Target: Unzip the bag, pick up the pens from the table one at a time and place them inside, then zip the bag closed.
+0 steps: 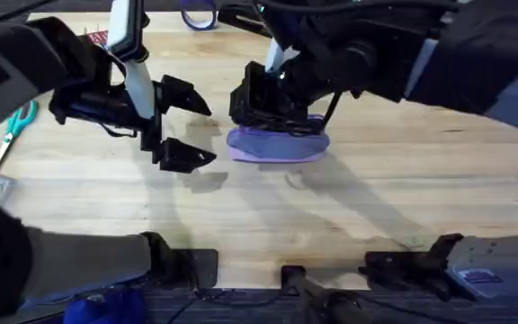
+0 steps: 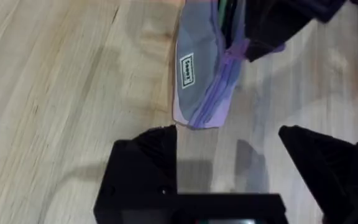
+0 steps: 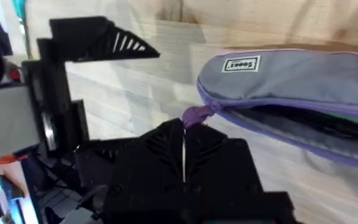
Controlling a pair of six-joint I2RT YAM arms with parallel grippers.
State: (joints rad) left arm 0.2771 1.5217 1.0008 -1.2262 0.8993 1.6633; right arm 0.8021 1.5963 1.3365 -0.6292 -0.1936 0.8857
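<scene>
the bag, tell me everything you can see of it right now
The bag is a small oblong fabric pouch, lavender with a grey-blue side panel bearing a small white label. It stands upright on the table, near the middle. Its zipper is open along most of the length, and something green and dark shows inside. The right hand is shut on the purple zipper pull at the bag's end. The left hand is open beside it, not touching.

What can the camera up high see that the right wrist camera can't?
From up high: the whole of the teal scissors at the table's left edge, and both arms' bases. From the right wrist: the bag's zipper gaping open, something green inside, and the right pincer shut on the purple zipper pull. Both show the bag, the table and the open left pincer.
</scene>
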